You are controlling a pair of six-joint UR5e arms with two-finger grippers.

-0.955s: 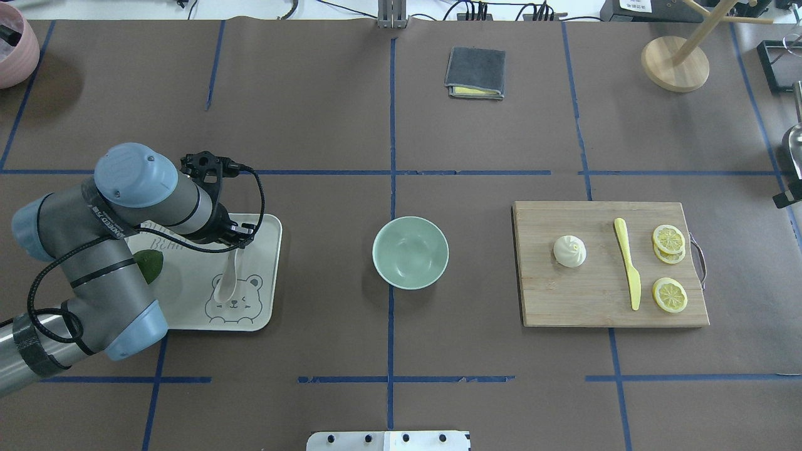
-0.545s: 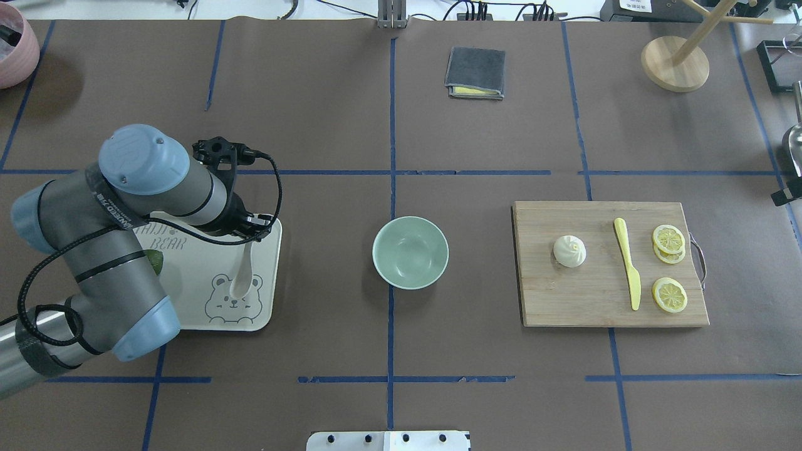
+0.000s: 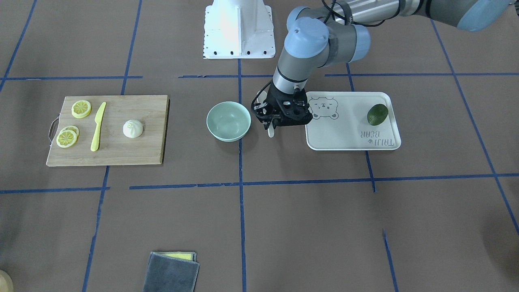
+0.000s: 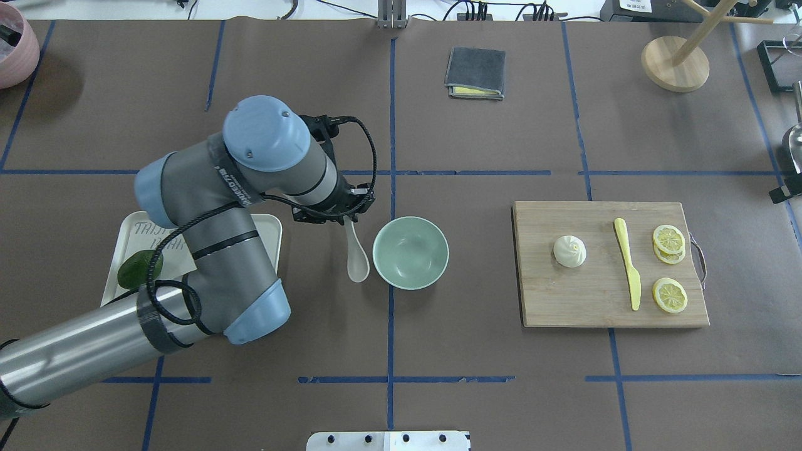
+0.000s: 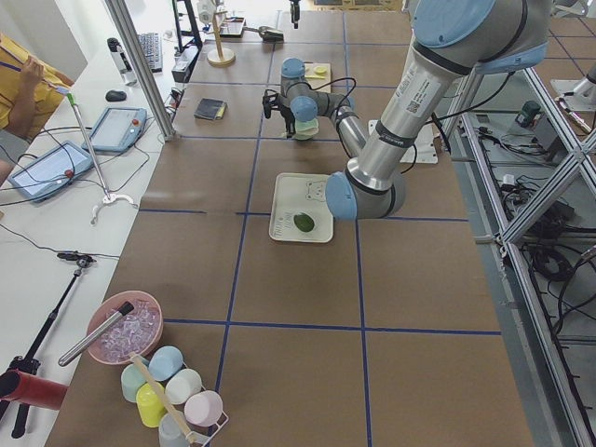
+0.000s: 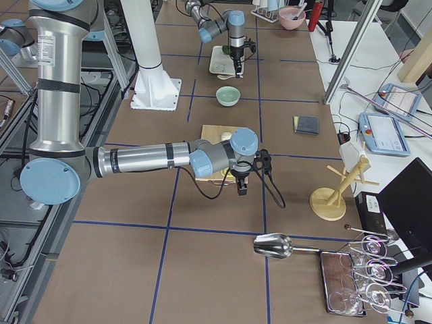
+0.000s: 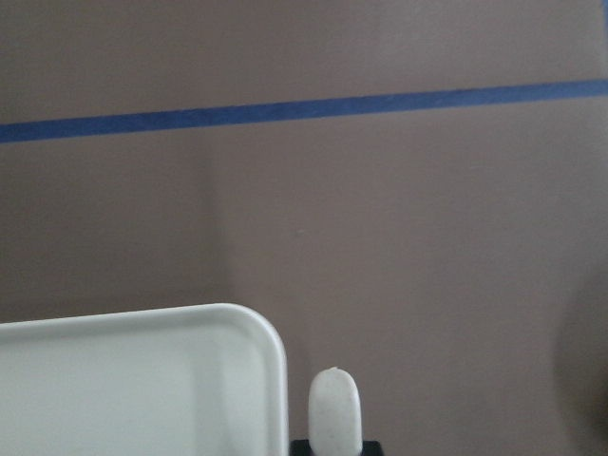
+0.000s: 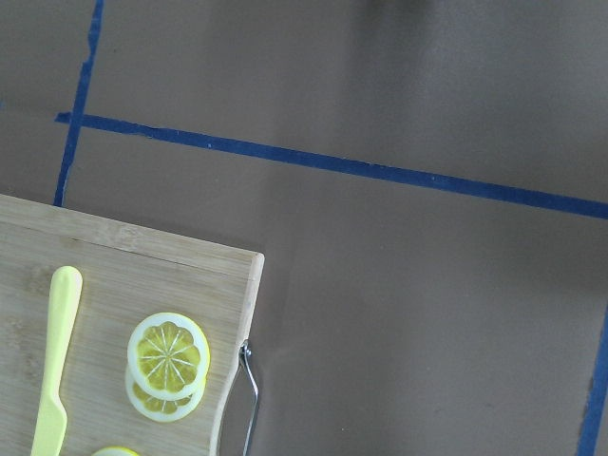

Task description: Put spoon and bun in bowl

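Observation:
My left gripper (image 4: 346, 219) is shut on the handle of the pale spoon (image 4: 357, 260) and holds it above the table, between the tray and the mint-green bowl (image 4: 410, 252). The spoon's bowl end points toward the robot, just left of the bowl's rim. It also shows in the front view (image 3: 271, 132) and in the left wrist view (image 7: 333, 410). The bowl (image 3: 228, 120) is empty. The white bun (image 4: 569, 251) sits on the wooden cutting board (image 4: 564, 300). My right gripper (image 6: 241, 189) hovers beyond the board's right end; I cannot tell whether it is open.
A yellow knife (image 4: 627, 263) and lemon slices (image 4: 669, 240) lie on the board. A white bear tray (image 4: 266, 238) holds a green fruit (image 4: 139, 269). A grey cloth (image 4: 475, 72) and a wooden stand (image 4: 675, 62) are at the far side.
My left gripper has lifted the spoon off the tray and carried it right, to just beside the bowl. The bun and the bowl have not moved.

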